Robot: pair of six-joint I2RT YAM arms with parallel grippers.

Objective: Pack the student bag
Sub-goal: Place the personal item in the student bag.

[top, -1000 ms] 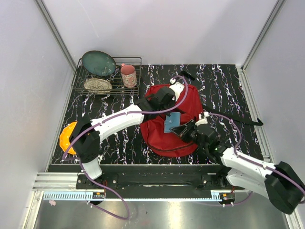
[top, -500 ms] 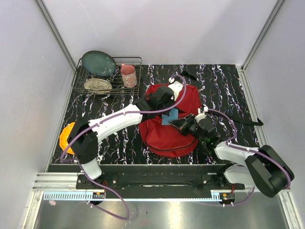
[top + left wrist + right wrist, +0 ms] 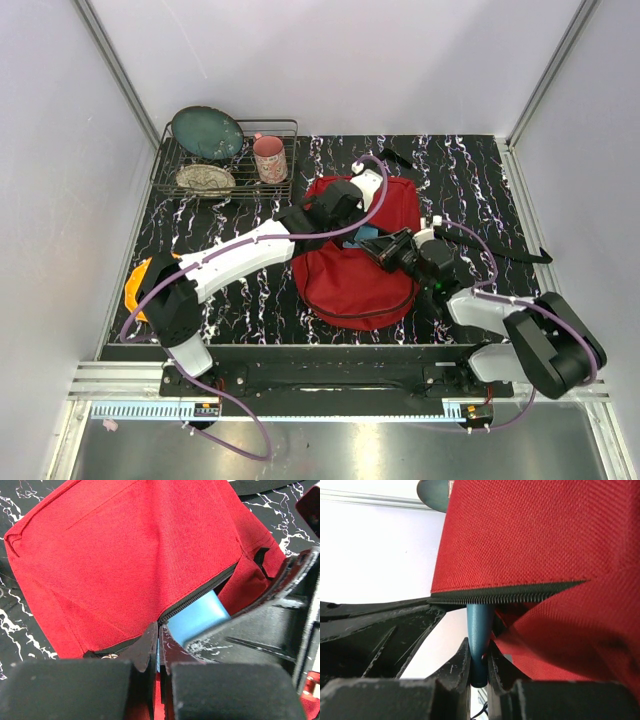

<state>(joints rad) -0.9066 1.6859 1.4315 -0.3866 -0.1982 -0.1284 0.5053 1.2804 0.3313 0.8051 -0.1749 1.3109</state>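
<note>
The student bag [image 3: 350, 285], a large red backpack, lies mid-table with its zipper opening held apart. My left gripper [image 3: 350, 226] is shut on the bag's zipper edge; in the left wrist view [image 3: 159, 645] the jaws pinch the red fabric beside the black zipper [image 3: 200, 597]. My right gripper [image 3: 384, 248] is shut on a thin blue flat item [image 3: 366, 234]. That item shows edge-on between the jaws in the right wrist view [image 3: 479, 630] and passes under the zipper lip [image 3: 505, 596] into the bag [image 3: 545, 540]. Its blue face [image 3: 197, 617] shows in the opening; most of it is hidden inside.
A wire dish rack [image 3: 280, 126] at the back left holds a teal plate [image 3: 207, 132], a patterned plate [image 3: 205, 179] and a pink mug [image 3: 269, 158]. An orange object [image 3: 136, 285] lies at the left edge. The bag's black strap [image 3: 515, 255] trails to the right.
My right gripper has carried the blue item a short way toward the back, from above the bag's front into the opening. The left gripper has kept its hold on the zipper edge.
</note>
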